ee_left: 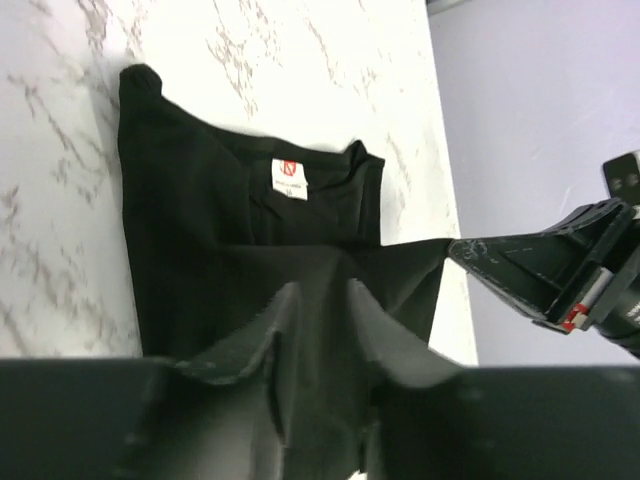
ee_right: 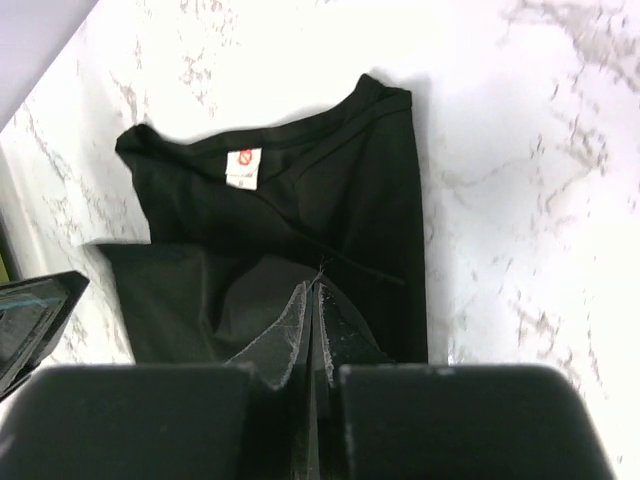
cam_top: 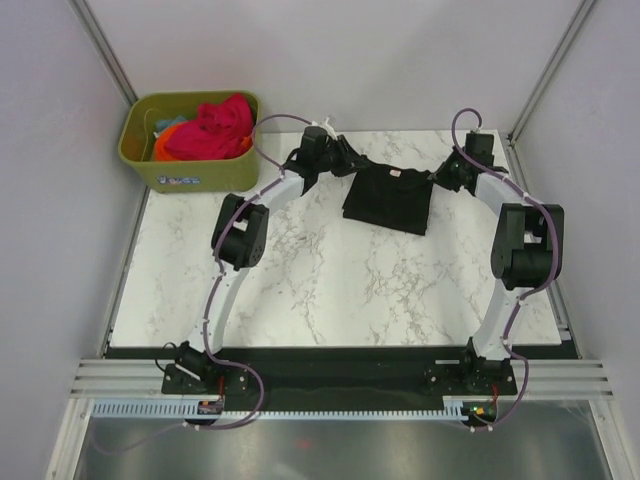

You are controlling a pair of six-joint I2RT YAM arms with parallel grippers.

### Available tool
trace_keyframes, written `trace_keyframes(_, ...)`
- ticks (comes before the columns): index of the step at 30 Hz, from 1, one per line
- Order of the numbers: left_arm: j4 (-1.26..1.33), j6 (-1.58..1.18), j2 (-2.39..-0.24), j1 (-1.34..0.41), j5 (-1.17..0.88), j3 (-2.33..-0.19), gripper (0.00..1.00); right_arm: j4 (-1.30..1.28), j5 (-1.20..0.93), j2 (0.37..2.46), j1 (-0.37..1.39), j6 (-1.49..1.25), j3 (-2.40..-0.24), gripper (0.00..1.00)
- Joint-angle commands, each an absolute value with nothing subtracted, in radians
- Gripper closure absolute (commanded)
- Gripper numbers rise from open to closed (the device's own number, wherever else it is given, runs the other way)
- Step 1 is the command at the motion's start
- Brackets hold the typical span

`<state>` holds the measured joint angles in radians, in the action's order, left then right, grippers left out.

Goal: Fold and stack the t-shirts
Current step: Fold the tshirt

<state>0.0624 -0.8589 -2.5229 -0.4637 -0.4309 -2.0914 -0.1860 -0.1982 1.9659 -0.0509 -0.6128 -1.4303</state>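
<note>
Grey walls (cam_top: 50,150) close in a white marbled table (cam_top: 330,290), with both arms reaching to its far edge. The black t-shirt (cam_top: 388,198) lies there, about midway along that edge, already folded into a compact, slightly skewed rectangle. Its neck label (ee_left: 288,180) faces up.

Your left gripper (ee_left: 322,290) is at the shirt's left side. Its fingers stand slightly parted over the cloth, and they are not pinching the fabric. Your right gripper (ee_right: 318,285) is at the shirt's right side with its fingers clenched tight. A flap of the black cloth is drawn out to their tips, so it looks pinched there.

Expect the shirt to be light, limp and thin. It will drape and sag the moment you lift it, and a one-sided pull will likely drag the folded layers out of line. Take it at a folded edge or corner, pinching through all the layers. Use both sides together if you move it.

The olive-green bin (cam_top: 175,170) sits at the far left corner of the surface, well apart from the black shirt. It holds a loose heap: a bright pink-red t-shirt (cam_top: 215,128) mounded on top, an orange t-shirt (cam_top: 163,148) below it at the left, and a sliver of teal cloth (cam_top: 172,124) behind. They are tangled, so pulling one will probably bring its neighbours along.
</note>
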Motion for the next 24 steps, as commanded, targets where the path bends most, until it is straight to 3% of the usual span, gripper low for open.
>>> trace_keyframes(1, 0.271, -0.923, -2.592, -0.453, -0.463, -2.195, 0.64, -0.075, -0.230, 2.025, -0.069, -0.617, -1.482, 0.95)
trace_keyframes(3, 0.268, -0.916, -2.594, -0.437, -0.454, -2.203, 0.44, -0.032, -0.288, 2.065, -0.077, -0.617, -1.515, 0.77)
trace_keyframes(5, 0.205, -0.862, -2.565, -0.405, -0.459, -2.183, 0.39, -0.047, -0.307, 2.088, -0.090, -0.601, -1.531, 0.72)
trace_keyframes(6, 0.172, -0.827, -2.513, -0.397, -0.454, -2.152, 0.38, -0.057, -0.317, 2.080, -0.095, -0.591, -1.531, 0.64)
trace_keyframes(12, 0.026, -0.568, -2.291, -0.387, -0.474, -1.909, 0.38, -0.231, -0.302, 1.944, -0.103, -0.493, -1.481, 0.48)
trace_keyframes(17, 0.061, -0.522, -2.203, -0.405, -0.546, -1.670, 0.44, -0.302, -0.399, 1.893, -0.103, -0.387, -1.359, 0.45)
trace_keyframes(24, 0.081, -0.486, -2.212, -0.445, -0.598, -1.591, 0.44, -0.342, -0.468, 1.924, -0.106, -0.307, -1.315, 0.41)
